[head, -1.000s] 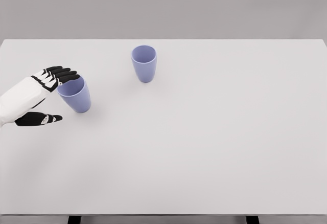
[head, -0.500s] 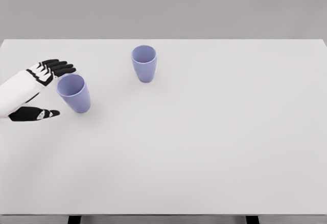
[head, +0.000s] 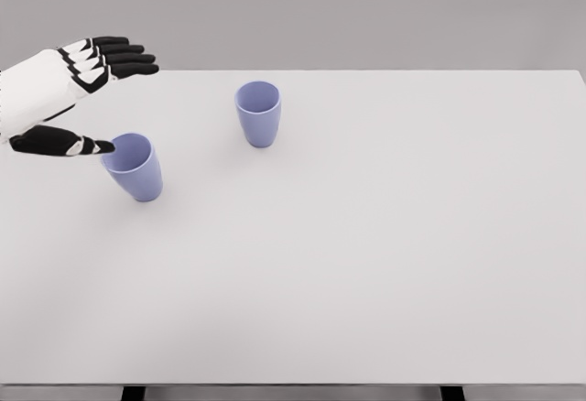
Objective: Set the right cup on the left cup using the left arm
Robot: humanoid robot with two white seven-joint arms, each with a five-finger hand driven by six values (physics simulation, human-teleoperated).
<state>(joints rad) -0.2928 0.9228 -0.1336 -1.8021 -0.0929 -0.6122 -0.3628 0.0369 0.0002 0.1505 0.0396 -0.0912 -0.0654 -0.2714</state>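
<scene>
Two cups: both upright on white table (head: 385, 254), well apart
Right cup (head: 258, 113): upper centre of frame
Left cup (head: 134, 167): centre left
Left hand (head: 78, 90): upper left, fingers spread, holding nothing; thumb tip apparently at left cup's rim

A bare simulated test space rather than any lived-in room: a plain white table (head: 366, 264) fills the view, its dark legs (head: 451, 392) peeking out at 6 o'clock, with a featureless grey backdrop (head: 366, 12) toward 12 o'clock.
</scene>
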